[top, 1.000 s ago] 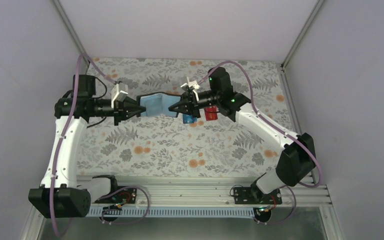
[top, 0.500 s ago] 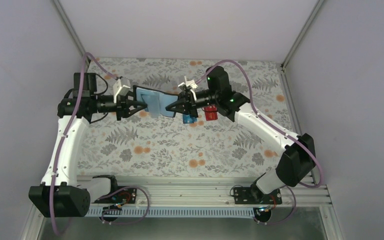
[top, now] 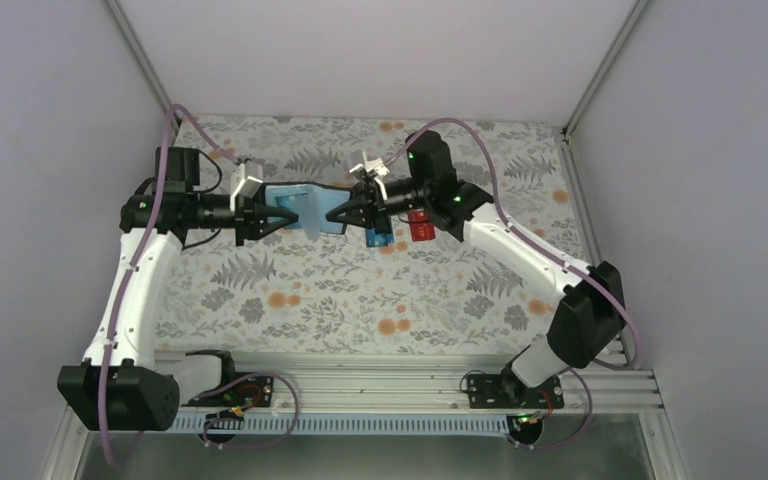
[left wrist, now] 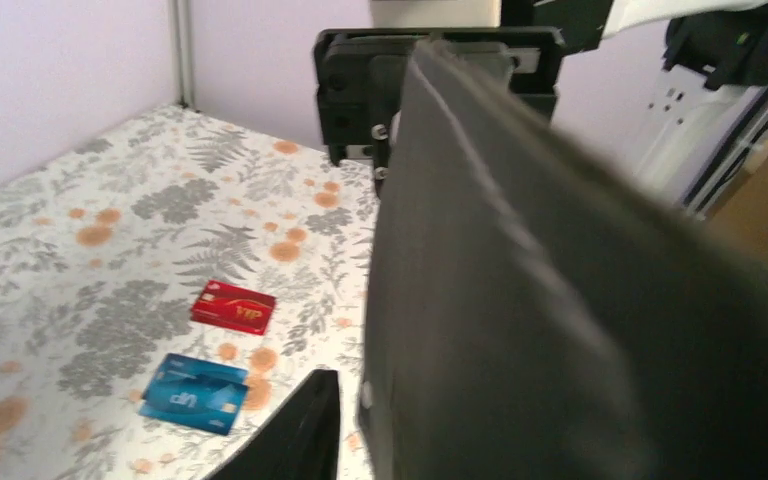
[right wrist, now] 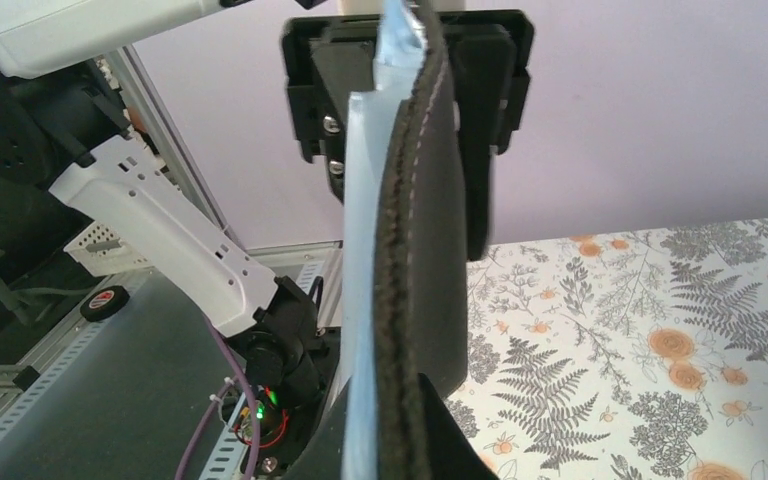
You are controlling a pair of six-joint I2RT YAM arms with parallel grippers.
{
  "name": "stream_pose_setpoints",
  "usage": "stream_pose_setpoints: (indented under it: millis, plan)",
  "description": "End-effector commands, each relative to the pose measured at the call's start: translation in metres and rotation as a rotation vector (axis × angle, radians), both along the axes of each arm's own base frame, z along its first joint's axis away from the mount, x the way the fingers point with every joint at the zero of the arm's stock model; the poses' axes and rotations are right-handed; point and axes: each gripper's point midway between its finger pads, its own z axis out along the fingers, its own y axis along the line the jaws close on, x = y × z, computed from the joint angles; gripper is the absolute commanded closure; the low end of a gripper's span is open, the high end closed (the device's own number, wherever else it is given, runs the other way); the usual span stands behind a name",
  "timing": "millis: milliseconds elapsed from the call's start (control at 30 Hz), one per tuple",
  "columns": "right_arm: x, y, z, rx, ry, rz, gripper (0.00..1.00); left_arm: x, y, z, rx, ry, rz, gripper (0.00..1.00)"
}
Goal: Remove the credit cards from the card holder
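The card holder (top: 305, 208) hangs in the air between my two grippers, light blue inside, dark outside. My left gripper (top: 282, 214) is partly open at its left end and my right gripper (top: 333, 213) is shut on its right end. In the left wrist view its dark outer side (left wrist: 520, 300) fills the right half. In the right wrist view it stands edge-on (right wrist: 400, 250). A blue card (top: 378, 238) and a red card (top: 421, 228) lie on the table under the right arm. They also show in the left wrist view, red (left wrist: 233, 306) and blue (left wrist: 195, 392). The teal-green card is not in view.
The floral tablecloth (top: 360, 300) covers the table. Grey walls and metal corner posts (top: 585, 90) close in the left, back and right sides. A metal rail (top: 390, 375) with the arm bases runs along the near edge.
The card holder is still held open in the air. Both grippers have shifted a little towards each other, and stand closer together.
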Motion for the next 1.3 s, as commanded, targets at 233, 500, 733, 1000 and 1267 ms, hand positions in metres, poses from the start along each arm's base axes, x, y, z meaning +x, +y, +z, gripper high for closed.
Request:
stream_pose_setpoints:
  millis: [233, 500, 733, 1000, 1267]
  plan:
    - [0.033, 0.011, 0.008, -0.018, -0.024, -0.185, 0.60, -0.012, -0.003, 0.006, -0.032, -0.027, -0.053, 0.98]
    - [0.110, -0.058, 0.014, -0.093, -0.093, -0.946, 0.44, 0.032, 0.010, -0.017, 0.076, 0.061, 0.159, 0.98]
    - [0.031, -0.016, 0.034, 0.026, -0.190, -0.658, 0.44, 0.040, 0.013, -0.021, 0.086, 0.080, 0.187, 0.98]
    - [0.052, 0.040, -0.006, -0.092, -0.082, -0.565, 0.38, 0.025, 0.007, -0.013, 0.052, 0.059, 0.126, 0.98]
    - [0.043, 0.053, -0.011, -0.090, -0.057, -0.471, 0.87, 0.022, 0.006, -0.014, 0.043, 0.060, 0.105, 0.98]
